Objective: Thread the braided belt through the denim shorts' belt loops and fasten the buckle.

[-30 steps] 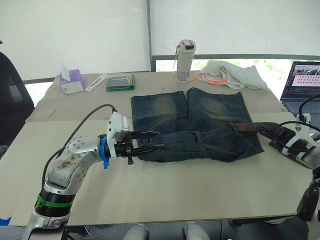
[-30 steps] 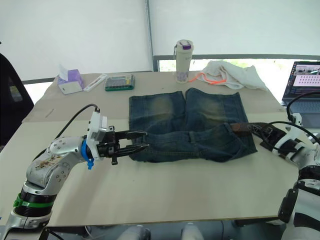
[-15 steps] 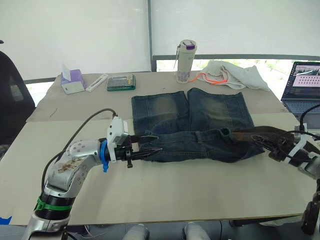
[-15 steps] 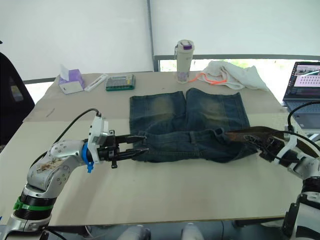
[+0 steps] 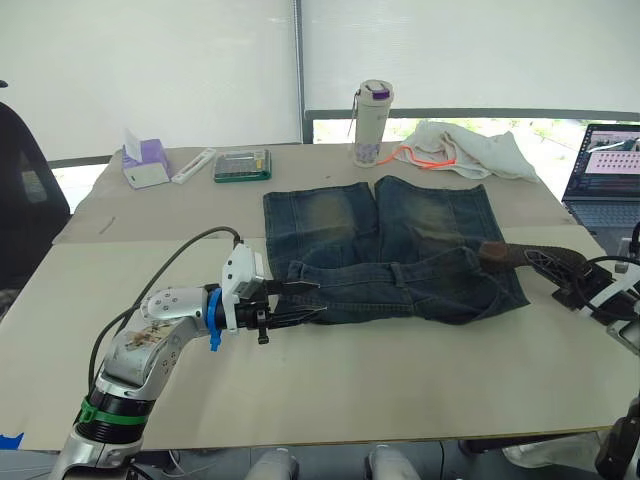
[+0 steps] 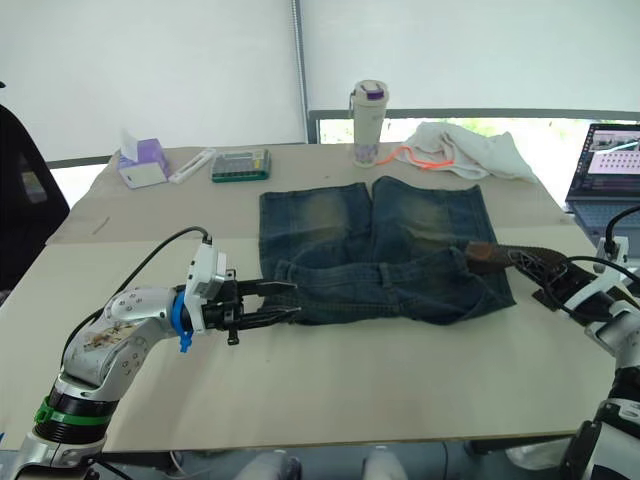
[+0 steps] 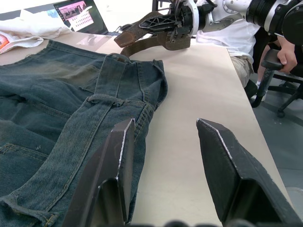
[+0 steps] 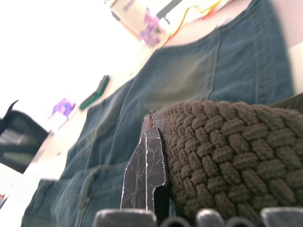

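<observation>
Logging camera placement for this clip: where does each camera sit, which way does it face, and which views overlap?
Left and right eye views: on the head, looking forward and down over the table; both arms show, beside the dark blue denim shorts.
Left wrist view: along the open left gripper at the shorts' waistband; across the table, the right gripper holds the brown braided belt.
Right wrist view: along the right gripper's finger, pressed against the belt, shorts beyond.
Shared: every view shows the shorts and belt.
</observation>
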{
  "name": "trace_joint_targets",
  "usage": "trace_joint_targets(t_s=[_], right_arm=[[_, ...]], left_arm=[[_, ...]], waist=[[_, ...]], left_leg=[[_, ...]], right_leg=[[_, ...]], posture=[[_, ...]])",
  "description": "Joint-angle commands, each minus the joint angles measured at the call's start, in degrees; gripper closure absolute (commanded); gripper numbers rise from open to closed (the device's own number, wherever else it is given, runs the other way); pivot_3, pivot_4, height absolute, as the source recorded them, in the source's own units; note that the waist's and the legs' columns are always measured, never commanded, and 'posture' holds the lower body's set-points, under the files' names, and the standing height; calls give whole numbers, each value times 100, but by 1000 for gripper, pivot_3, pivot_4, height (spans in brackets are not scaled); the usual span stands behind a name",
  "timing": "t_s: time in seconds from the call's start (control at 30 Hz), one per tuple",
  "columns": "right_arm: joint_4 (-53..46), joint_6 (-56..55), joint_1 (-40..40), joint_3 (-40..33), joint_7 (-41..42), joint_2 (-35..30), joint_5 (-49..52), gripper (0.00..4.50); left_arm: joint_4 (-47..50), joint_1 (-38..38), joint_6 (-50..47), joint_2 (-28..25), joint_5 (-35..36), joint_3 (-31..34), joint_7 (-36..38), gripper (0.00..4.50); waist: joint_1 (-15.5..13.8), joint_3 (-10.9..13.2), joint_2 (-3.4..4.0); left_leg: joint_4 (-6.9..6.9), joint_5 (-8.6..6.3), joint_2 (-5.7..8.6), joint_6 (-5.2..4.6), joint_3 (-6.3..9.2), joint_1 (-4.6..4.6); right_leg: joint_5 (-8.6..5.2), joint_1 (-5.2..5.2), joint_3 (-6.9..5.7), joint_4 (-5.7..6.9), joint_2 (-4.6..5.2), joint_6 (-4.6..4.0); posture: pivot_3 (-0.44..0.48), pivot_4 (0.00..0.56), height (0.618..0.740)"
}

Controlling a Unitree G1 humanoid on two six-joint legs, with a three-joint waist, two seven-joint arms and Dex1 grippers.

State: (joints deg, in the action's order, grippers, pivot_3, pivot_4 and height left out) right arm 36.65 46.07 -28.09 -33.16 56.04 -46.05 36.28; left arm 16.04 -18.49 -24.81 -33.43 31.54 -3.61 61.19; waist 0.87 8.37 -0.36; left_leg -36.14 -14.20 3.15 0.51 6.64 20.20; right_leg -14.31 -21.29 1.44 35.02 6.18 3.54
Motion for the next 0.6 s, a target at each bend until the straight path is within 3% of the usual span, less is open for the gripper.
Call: trace_joint_targets(t_s=[0.03, 0.23, 0.6], right_arm=[[79, -319, -219, -25, -179, -22, -31, 4500], [553, -749, -548, -51, -395, 27, -81, 4500], [567, -297, -393, 334, 176, -67, -62, 4500]], left_arm=[[6, -70, 151, 16, -33, -9, 54, 2298], [9, -79, 164, 15, -35, 18, 52, 2298], [57, -32, 155, -8, -37, 38, 30, 2298]], waist=[[2, 0, 0], [13, 0, 0], [7, 0, 0]], left_leg=[[0, 0, -1, 0, -1, -1], [4, 0, -1, 0, -2, -1], [2, 0, -1, 0, -3, -1]], right_leg=[[0, 0, 1, 0, 0, 0], [0, -1, 1, -1, 0, 0], [0, -1, 2, -1, 0, 0]], posture=[[0, 150, 740], [0, 150, 740], [0, 150, 740]])
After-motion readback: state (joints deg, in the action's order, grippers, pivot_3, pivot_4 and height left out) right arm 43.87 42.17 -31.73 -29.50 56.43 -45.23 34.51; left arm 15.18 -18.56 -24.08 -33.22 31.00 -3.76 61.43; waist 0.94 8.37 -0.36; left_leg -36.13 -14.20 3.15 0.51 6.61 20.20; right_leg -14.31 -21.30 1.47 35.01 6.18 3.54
